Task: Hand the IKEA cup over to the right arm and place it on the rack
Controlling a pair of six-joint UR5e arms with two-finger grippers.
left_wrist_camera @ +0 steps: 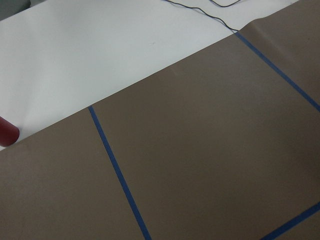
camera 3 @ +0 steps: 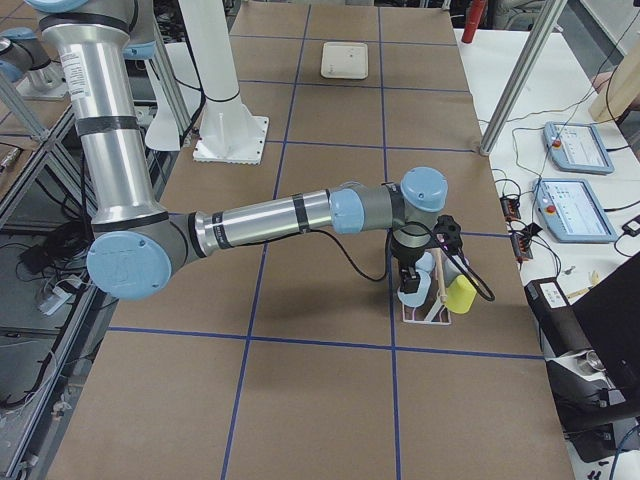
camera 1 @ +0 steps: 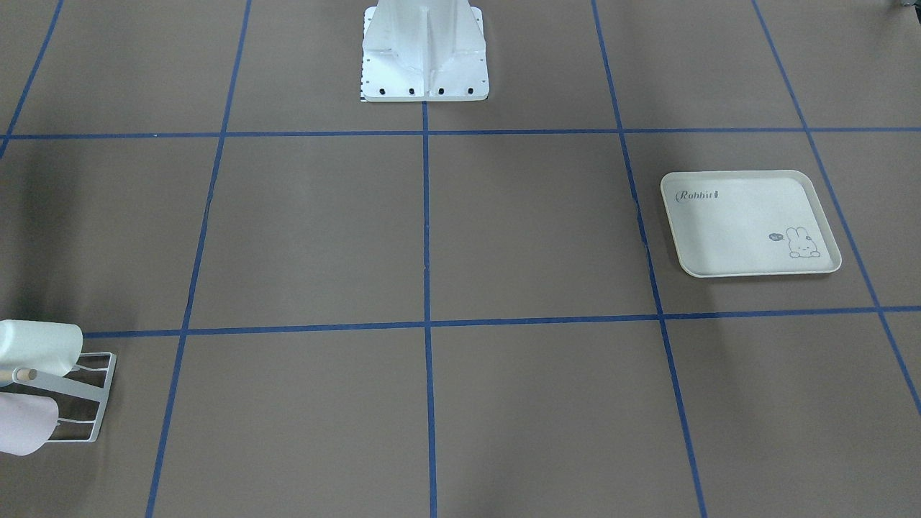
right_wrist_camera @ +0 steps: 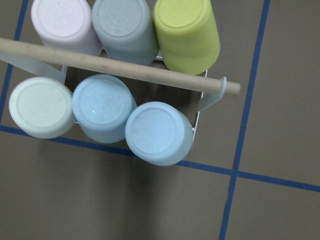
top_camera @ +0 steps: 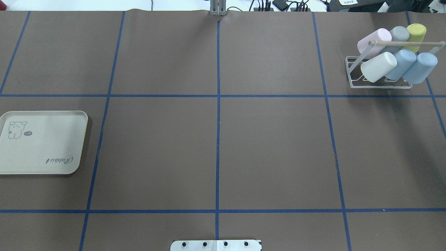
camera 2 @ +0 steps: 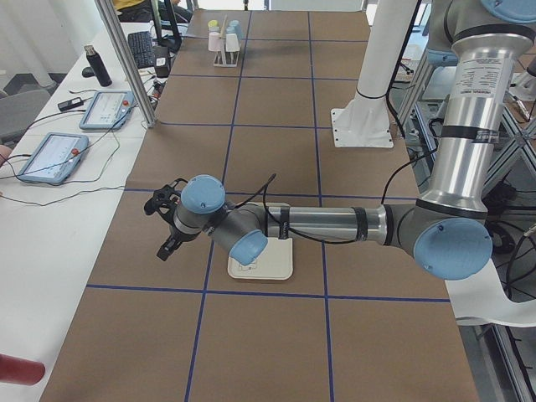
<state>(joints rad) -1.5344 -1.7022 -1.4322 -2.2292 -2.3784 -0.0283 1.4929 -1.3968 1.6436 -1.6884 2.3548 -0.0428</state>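
Observation:
The white wire rack (top_camera: 351,74) with a wooden dowel stands at the far right of the table and holds several IKEA cups, bottoms up. In the right wrist view I look straight down on them: pink (right_wrist_camera: 57,22), grey (right_wrist_camera: 122,27) and yellow-green (right_wrist_camera: 186,30) behind the dowel (right_wrist_camera: 125,65), then a white one (right_wrist_camera: 41,106) and two blue ones (right_wrist_camera: 102,107) in front. My right gripper (camera 3: 410,290) hangs just above the rack (camera 3: 425,312); it is open. My left gripper (camera 2: 164,230) hovers beside the tray; it is open too.
A cream rabbit-print tray (top_camera: 41,167) lies bare on the table's left side. The robot base plate (top_camera: 216,245) sits at the near edge. Tablets and cables lie on the white bench (camera 2: 50,151) beyond the table. A red object (left_wrist_camera: 7,132) rests on that bench.

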